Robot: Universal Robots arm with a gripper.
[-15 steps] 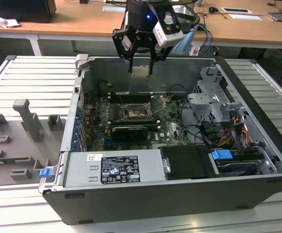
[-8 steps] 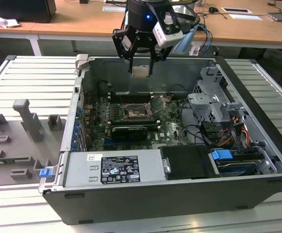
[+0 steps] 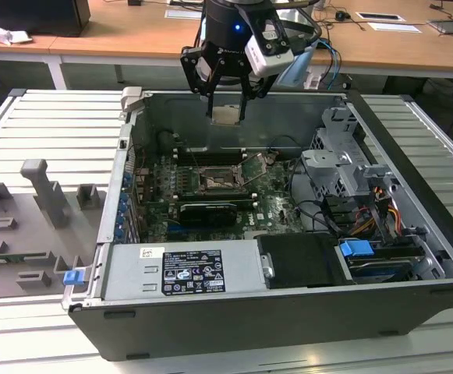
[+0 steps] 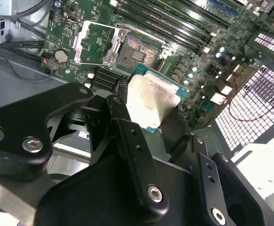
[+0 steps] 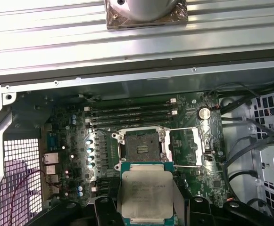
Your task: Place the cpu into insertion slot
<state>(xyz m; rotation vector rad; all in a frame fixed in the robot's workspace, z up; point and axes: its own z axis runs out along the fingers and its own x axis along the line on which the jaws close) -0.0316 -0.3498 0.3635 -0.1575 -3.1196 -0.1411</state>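
My gripper (image 3: pixel 226 111) hangs above the open computer case, shut on the cpu (image 3: pixel 225 117), a thin square chip with a pale metal face. The chip is held by two opposite edges and sits high over the case's back part. Below it on the green motherboard lies the insertion slot (image 3: pixel 217 181), a dark square socket with its shiny frame swung open. In the first wrist view the cpu (image 5: pixel 146 193) hangs just short of the insertion slot (image 5: pixel 141 147). In the second wrist view the cpu (image 4: pixel 151 101) sits between black fingers (image 4: pixel 122 115), with the insertion slot (image 4: pixel 137 51) beyond it.
Long memory slots (image 3: pixel 210 156) run behind the socket and a black graphics card (image 3: pixel 203 212) lies in front of it. A power supply (image 3: pixel 187 271), drive cage (image 3: pixel 343 164) and cables (image 3: pixel 320 214) crowd the case. Grey fixtures (image 3: pixel 47 195) stand at the exterior view's left.
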